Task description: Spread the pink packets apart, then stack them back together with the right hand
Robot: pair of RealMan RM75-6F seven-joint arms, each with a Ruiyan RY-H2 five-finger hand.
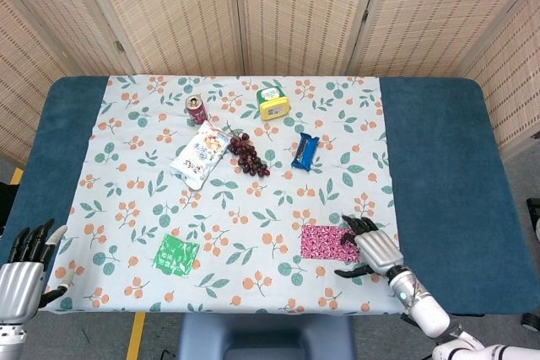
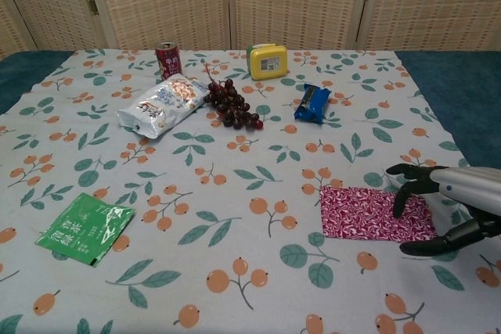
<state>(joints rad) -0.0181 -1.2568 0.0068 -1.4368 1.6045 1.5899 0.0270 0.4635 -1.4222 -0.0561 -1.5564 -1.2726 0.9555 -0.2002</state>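
The pink packets (image 1: 327, 243) (image 2: 373, 213) lie flat on the floral cloth, drawn out into a wide strip near the table's front right. My right hand (image 1: 371, 248) (image 2: 446, 202) is at the strip's right end, fingers spread and arched, with its fingertips (image 2: 398, 210) touching the end of the packets. It grips nothing. My left hand (image 1: 24, 260) is off the table's front left corner, fingers apart and empty; the chest view does not show it.
A green sachet (image 1: 176, 255) lies front left. Farther back are a white snack bag (image 1: 199, 153), grapes (image 1: 247, 154), a red can (image 1: 197, 109), a yellow box (image 1: 275, 103) and a blue bar (image 1: 305, 150). Blue table (image 1: 439, 174) borders the cloth.
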